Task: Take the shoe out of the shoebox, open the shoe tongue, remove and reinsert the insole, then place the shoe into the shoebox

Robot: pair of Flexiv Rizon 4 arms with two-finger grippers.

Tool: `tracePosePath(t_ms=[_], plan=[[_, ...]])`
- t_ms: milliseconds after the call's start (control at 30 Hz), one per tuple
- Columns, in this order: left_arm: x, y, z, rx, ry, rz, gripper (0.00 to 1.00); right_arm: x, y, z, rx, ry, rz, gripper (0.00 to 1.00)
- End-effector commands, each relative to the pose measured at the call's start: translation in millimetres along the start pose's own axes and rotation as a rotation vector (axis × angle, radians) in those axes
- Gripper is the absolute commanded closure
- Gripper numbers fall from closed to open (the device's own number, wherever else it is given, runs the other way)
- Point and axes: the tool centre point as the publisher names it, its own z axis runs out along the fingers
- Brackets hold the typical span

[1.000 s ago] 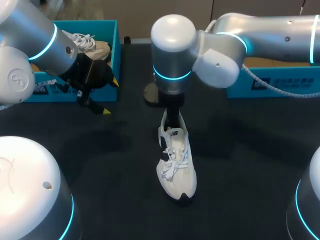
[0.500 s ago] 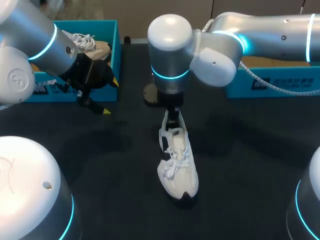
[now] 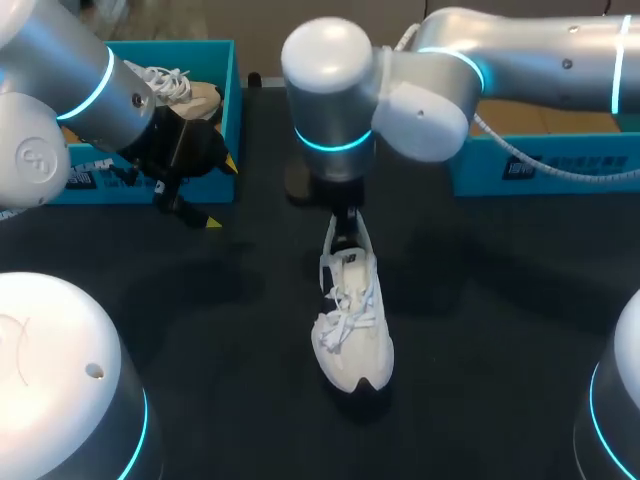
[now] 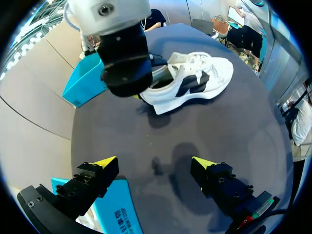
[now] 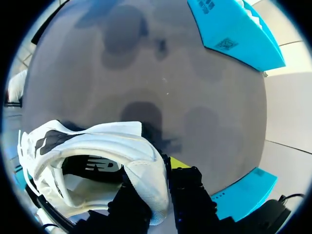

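Mid-table, just above the black table (image 3: 480, 300), the white shoe (image 3: 352, 325) hangs with its long axis running away from me, toe nearest and heel at the far end. My right gripper (image 5: 156, 178) is clamped on the heel collar, one finger inside the shoe and one outside. Left gripper (image 4: 153, 165) hangs wide open and empty, well off to the left by the left shoebox (image 3: 232, 80), which holds another shoe (image 3: 185, 92). Tongue faces up under the laces. Left arm is the free one for it, with bare tabletop between. Right shoebox (image 3: 480, 165) sits at the far right.

Robotics lab: 2 arms (image 3: 520, 50) over table (image 3: 500, 320).
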Motion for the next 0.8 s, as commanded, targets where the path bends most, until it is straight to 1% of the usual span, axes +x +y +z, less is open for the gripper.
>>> tracePosePath(t_ms=[33, 100, 233, 367, 633, 800], plan=[[0.5, -0.2, -0.3, -0.002, 0.0, 0.0, 0.0, -3.1, -12.9, -37.0, -0.023, 0.022, -0.007, 1.0], [0.5, -0.2, -0.3, -0.002, 0.0, 0.0, 0.0, -4.0, -14.9, -51.8, -0.029, 0.022, -0.013, 1.0], [0.5, -0.2, -0.3, -0.002, 0.0, 0.0, 0.0, -7.1, -21.8, -82.4, -0.005, 0.037, -0.036, 1.0], [0.5, -0.2, -0.3, -0.002, 0.0, 0.0, 0.0, -12.0, -26.2, -112.8, -0.02, 0.029, -0.04, 1.0], [0.5, -0.2, -0.3, -0.002, 0.0, 0.0, 0.0, -20.6, -28.2, -155.8, -0.016, 0.013, -0.075, 1.0], [0.5, -0.2, -0.3, -0.002, 0.0, 0.0, 0.0, -26.1, -28.5, -179.1, -0.032, -0.008, -0.103, 1.0]])
